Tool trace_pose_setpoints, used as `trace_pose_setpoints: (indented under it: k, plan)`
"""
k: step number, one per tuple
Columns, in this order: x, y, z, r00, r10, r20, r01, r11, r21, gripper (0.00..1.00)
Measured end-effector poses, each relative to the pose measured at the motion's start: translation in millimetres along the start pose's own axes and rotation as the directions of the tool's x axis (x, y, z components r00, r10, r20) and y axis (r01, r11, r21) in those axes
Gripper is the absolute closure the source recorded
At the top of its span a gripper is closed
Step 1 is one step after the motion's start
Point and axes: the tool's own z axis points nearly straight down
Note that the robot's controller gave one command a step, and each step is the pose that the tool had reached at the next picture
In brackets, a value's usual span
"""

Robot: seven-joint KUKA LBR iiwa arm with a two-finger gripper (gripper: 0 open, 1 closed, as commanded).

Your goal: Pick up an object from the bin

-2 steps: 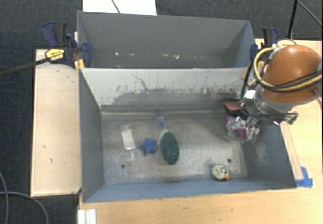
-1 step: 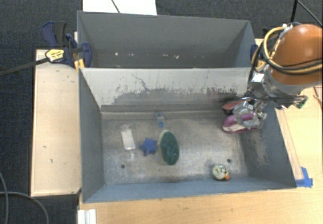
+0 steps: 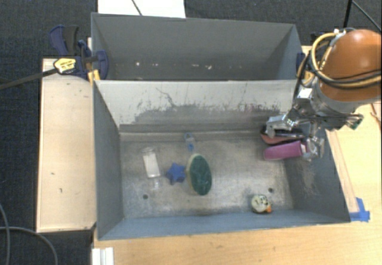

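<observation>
Grey metal bin (image 3: 107, 138) below me, and the arm comes in from the right with its orange cover over the wrist. The gripper (image 3: 293, 137) hangs low in the bin's right part, close to the back wall and the right slope. A pink, stubby bar (image 3: 283, 151) lies directly under its metal end, touching it as far as I can see, with a darker red strip just above the bar. Whether the jaws are wide, narrow or clamped on that bar I cannot tell, since the wrist hides the gap.

Everything else is well apart from the gripper, on the floor to the left. A dark green oval thing (image 3: 200, 175) lies near the middle, and a small blue piece (image 3: 175, 172) lies just beside it on its left. Further left is a clear little bottle (image 3: 151, 163). A tiny blue bit (image 3: 190, 141) lies near the back edge, above the oval. A small round white thing with an orange spot (image 3: 261, 203) lies alone by the front wall.
</observation>
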Motion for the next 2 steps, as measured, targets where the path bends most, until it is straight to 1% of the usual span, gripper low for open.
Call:
trace_pose_setpoints:
  k: [1,2]
  plan:
    - [-2.3,-3.0,47.8,0.963,-0.268,0.013,0.269,0.963,-0.009,0.00]
    - [6.0,-8.2,48.1,0.966,-0.260,0.000,0.260,0.966,-0.003,1.00]
